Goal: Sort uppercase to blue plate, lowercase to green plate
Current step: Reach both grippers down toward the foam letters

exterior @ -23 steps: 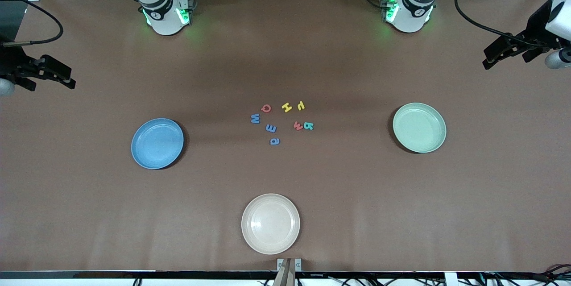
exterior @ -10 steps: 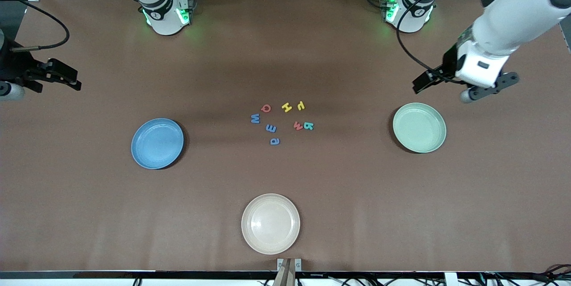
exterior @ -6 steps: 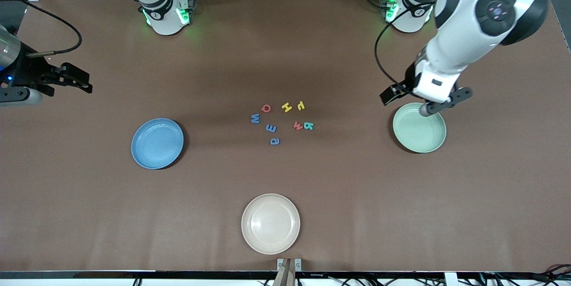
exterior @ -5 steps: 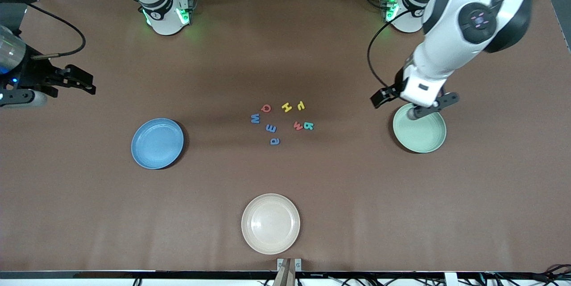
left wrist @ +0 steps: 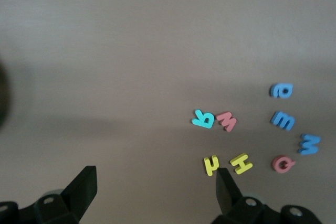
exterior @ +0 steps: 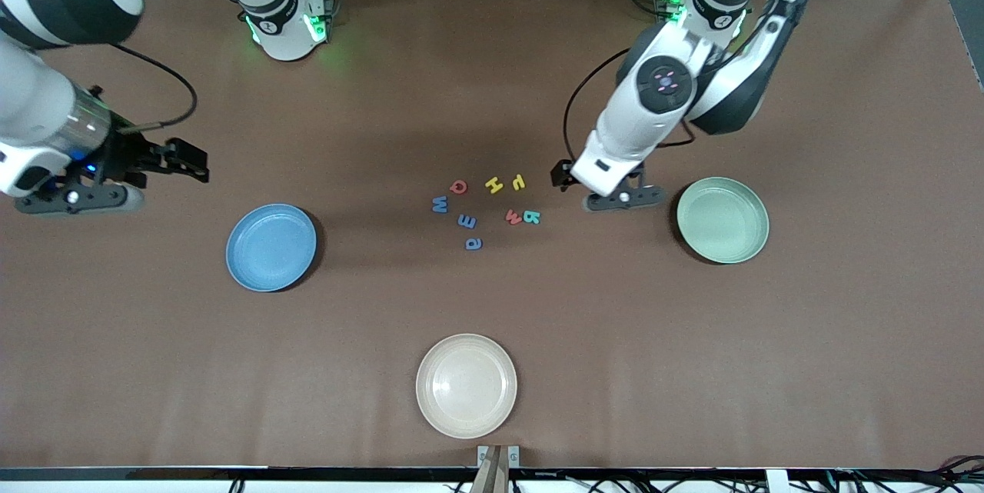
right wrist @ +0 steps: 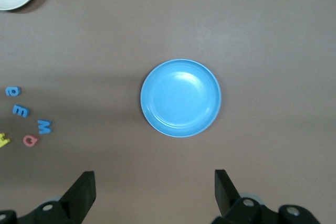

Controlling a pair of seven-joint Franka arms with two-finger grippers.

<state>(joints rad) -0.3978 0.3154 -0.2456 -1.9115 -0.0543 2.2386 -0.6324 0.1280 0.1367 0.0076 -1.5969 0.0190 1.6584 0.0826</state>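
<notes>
- The left gripper (exterior: 615,197) is hovering over bare tabletop (exterior: 492,93) between the letter cluster and the green plate (exterior: 723,219), its fingers (left wrist: 79,187) standing wide apart and holding nothing.
- The right gripper (exterior: 165,162) is hanging over the tabletop toward the right arm's end, above the blue plate (exterior: 270,248), fingers (right wrist: 81,190) spread and empty.
- The blue plate is sitting toward the right arm's end of the tabletop; the green plate is sitting toward the left arm's end. Both are carrying nothing.
- All letters are lying loose near the tabletop's centre, between the two plates.
- Uppercase: the red Q (exterior: 458,186), the blue W (exterior: 440,205), the yellow H (exterior: 494,184) and the teal R (exterior: 532,217) are resting flat on the tabletop.
- Lowercase: the red w (exterior: 513,217) is lying just beside the teal R; the blue m (exterior: 467,221) and the blue a (exterior: 474,244) are lying nearer the front camera than the red Q; the hooked yellow letter (exterior: 519,182) is lying just beside the yellow H.
- A beige plate (exterior: 466,386) is sitting near the tabletop edge closest to the front camera.
</notes>
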